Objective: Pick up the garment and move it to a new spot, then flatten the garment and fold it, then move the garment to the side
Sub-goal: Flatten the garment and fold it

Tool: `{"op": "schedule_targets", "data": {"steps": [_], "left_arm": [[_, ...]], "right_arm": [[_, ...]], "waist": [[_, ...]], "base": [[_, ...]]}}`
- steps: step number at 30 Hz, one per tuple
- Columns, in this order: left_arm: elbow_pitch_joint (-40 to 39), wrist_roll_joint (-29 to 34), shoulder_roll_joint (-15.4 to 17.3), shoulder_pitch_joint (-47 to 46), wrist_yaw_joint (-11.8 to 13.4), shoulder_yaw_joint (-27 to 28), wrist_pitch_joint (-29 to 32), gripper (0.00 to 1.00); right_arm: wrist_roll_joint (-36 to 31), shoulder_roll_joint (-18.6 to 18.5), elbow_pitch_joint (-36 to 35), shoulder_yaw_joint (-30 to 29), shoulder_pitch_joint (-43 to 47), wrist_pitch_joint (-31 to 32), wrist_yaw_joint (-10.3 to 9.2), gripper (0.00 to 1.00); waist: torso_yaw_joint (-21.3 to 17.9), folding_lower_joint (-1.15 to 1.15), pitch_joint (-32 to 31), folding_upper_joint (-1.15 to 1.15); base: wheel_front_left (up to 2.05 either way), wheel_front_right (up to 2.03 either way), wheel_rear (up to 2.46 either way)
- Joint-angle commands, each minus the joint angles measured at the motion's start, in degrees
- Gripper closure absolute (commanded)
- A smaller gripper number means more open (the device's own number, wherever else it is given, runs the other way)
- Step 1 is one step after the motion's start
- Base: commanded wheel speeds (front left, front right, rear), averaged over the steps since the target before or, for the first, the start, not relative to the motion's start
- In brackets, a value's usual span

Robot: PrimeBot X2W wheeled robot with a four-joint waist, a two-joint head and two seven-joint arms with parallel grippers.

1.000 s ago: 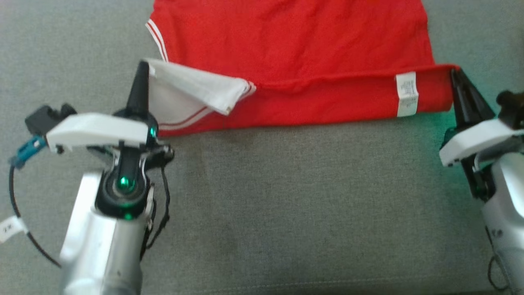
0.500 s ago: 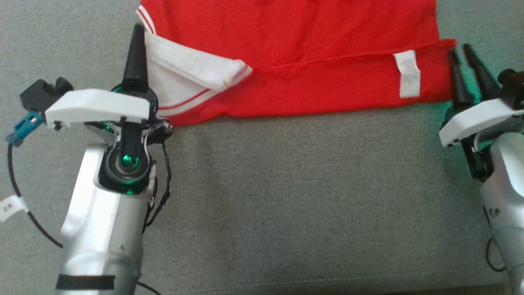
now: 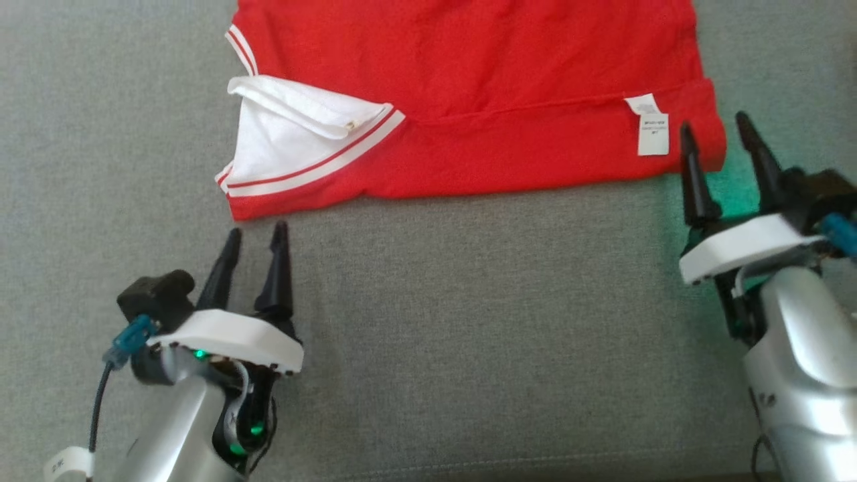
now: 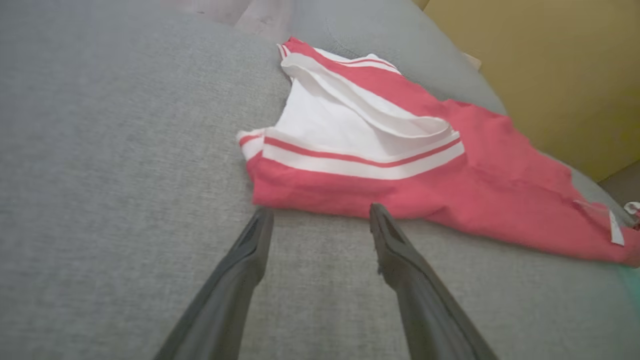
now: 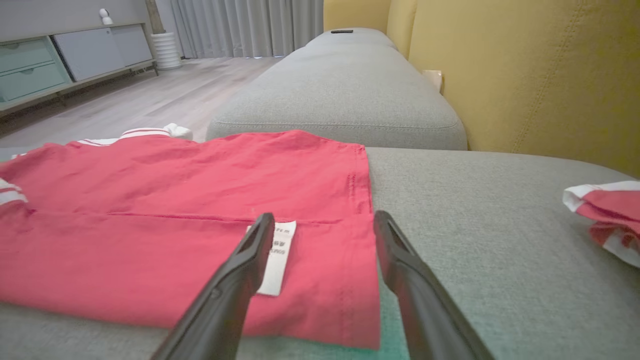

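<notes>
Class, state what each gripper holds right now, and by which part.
Nothing is held: the left gripper and right gripper both stand open near the red garment.

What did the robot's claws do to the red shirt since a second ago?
Both claws let go of the shirt's folded edge. The left claw and right claw opened and drew back toward the robot, and the left one is now clear of the cloth. The shirt stays folded on the grey sofa, label up.
</notes>
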Motion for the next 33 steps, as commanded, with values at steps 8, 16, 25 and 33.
{"op": "schedule_targets", "data": {"steps": [8, 16, 25, 33], "left_arm": [[3.78, 5.38, -2.14, -1.36, -0.77, 7.50, -0.80, 0.00], [11.23, 10.30, -3.21, -5.76, -2.38, 10.54, -0.81, 0.00], [16.71, 13.40, -4.14, -9.41, -4.59, 12.26, -0.81, 0.00], [23.62, 15.80, -4.25, -12.79, -4.20, 12.09, -0.82, 0.00]], "right_arm": [[-0.76, 0.97, -2.70, -0.43, 3.10, -0.59, 0.20, 0.00], [-1.29, 1.33, -2.78, -1.08, 3.74, -0.60, 0.20, 0.00], [-1.32, 1.45, -2.57, -1.01, 3.51, -0.60, 0.20, 0.00], [-1.12, 1.22, -2.43, -0.92, 3.28, -0.60, 0.20, 0.00]], "waist": [[-0.31, 0.00, -2.65, 0.00], [-0.36, 0.00, -2.24, 0.00], [-0.91, 0.00, -1.64, 0.00], [-1.25, 0.00, -1.20, 0.00]], "base": [[0.00, 0.00, 0.00], [0.00, 0.00, 0.00], [0.00, 0.00, 0.00], [0.00, 0.00, 0.00]]}}
